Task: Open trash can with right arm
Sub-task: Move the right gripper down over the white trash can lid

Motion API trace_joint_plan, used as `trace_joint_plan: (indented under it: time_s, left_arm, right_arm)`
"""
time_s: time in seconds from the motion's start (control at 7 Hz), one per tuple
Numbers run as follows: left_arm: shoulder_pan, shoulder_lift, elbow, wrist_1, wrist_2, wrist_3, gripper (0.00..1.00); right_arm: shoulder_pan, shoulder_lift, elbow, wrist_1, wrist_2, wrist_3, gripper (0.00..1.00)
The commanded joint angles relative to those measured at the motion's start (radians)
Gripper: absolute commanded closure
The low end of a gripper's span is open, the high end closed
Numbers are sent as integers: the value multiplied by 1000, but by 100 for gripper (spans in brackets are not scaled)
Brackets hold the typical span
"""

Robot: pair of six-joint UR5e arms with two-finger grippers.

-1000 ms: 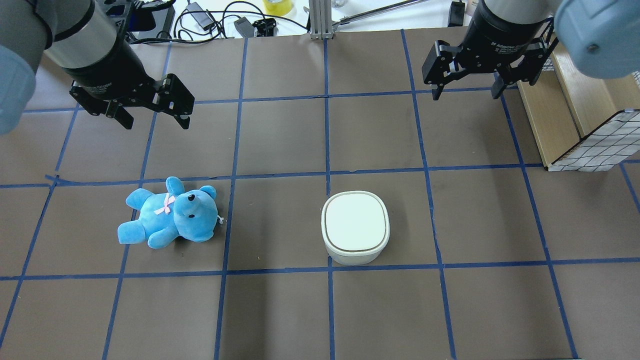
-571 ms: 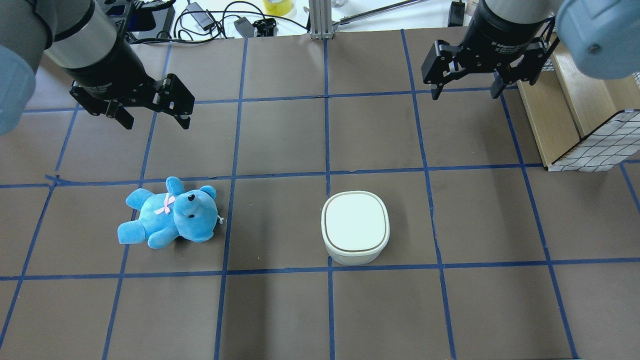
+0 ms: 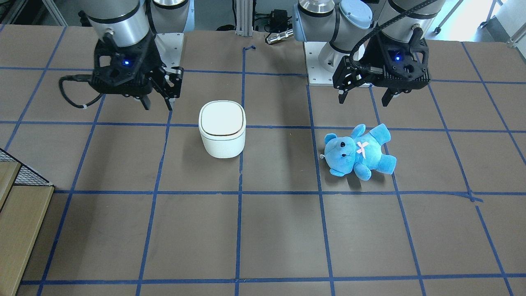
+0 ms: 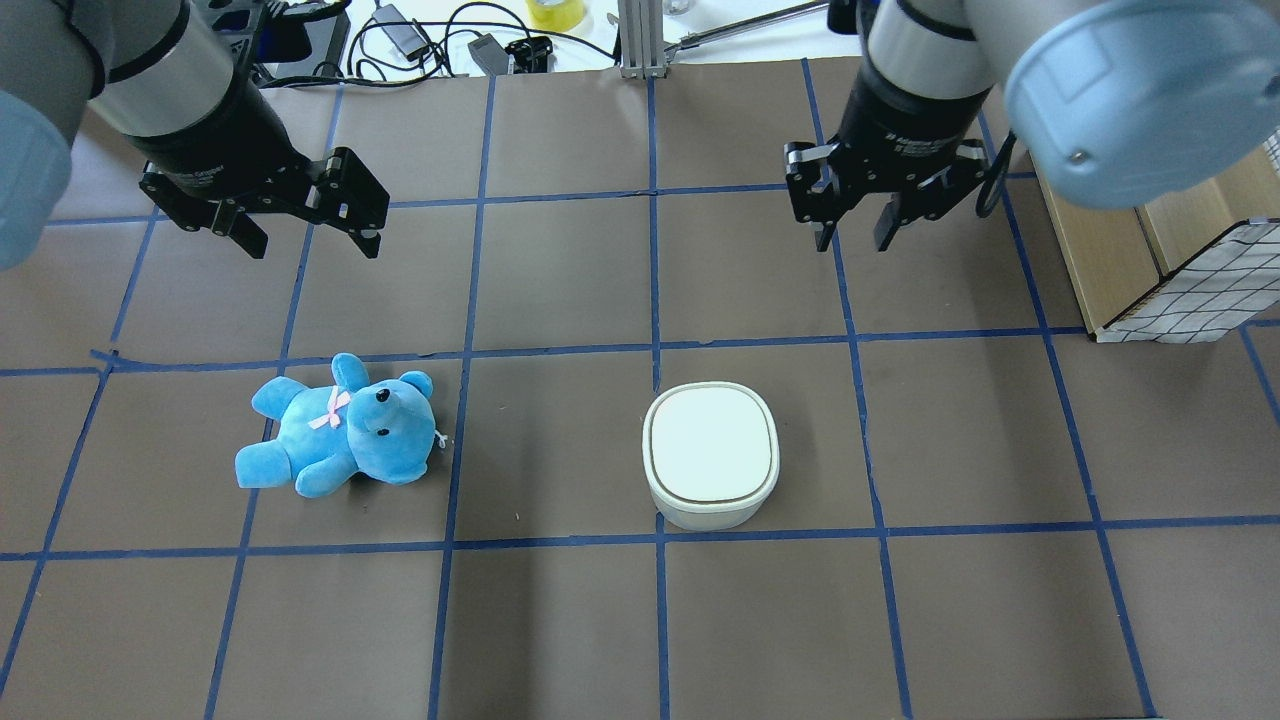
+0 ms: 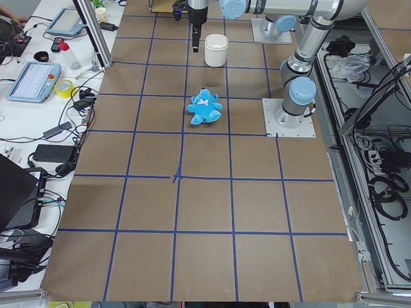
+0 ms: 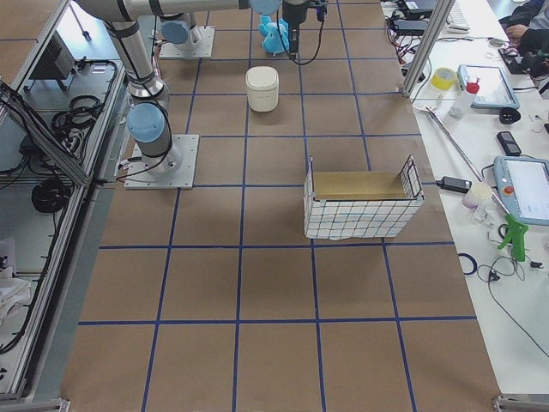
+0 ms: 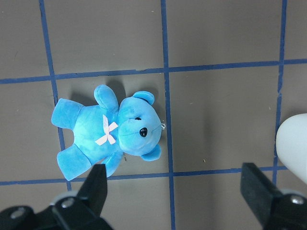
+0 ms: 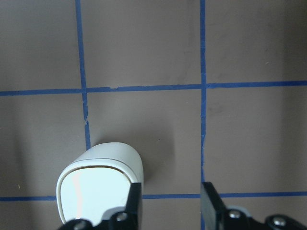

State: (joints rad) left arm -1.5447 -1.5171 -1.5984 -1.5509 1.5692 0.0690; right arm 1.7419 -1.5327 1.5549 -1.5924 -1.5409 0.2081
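The white trash can [image 4: 711,455] stands near the table's middle with its lid shut; it also shows in the front view [image 3: 222,123] and low left in the right wrist view [image 8: 98,187]. My right gripper [image 4: 852,243] hangs in the air beyond the can and to its right, apart from it. Its jaws are empty and partly narrowed, with a clear gap [image 8: 168,206]. In the front view the right gripper [image 3: 157,107] sits left of the can. My left gripper [image 4: 312,250] is wide open and empty, above and behind a blue teddy bear [image 4: 340,428].
A wooden crate with wire-mesh sides [image 4: 1180,250] stands at the table's right edge, close to my right arm. Cables and small devices [image 4: 420,40] lie along the far edge. Blue tape lines grid the brown table top.
My right arm has moved left, towards the trash can's side of the table, and its jaws have narrowed. The left arm, teddy and trash can have not moved.
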Motion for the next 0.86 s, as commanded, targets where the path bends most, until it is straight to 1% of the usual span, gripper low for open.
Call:
trace_joint_plan:
  time_s: [0.0,0.14,0.29,0.43,0.57,0.71]
  left_arm:
    - [0,0,0,0,0,0,0]
    - [0,0,0,0,0,0,0]
    - [0,0,0,0,0,0,0]
    - [0,0,0,0,0,0,0]
    - [0,0,0,0,0,0,0]
    - [0,0,0,0,0,0,0]
  right_arm:
    - [105,28,59,-33,8,102,100]
    - [141,32,103,-65,37,138,100]
    - [178,34,184,-152,22,146,100]
    - [186,26,288,-243,15,145,100]
    - [186,23,359,-312,13,143,100]
    - [188,31,384,-325,18,139,100]
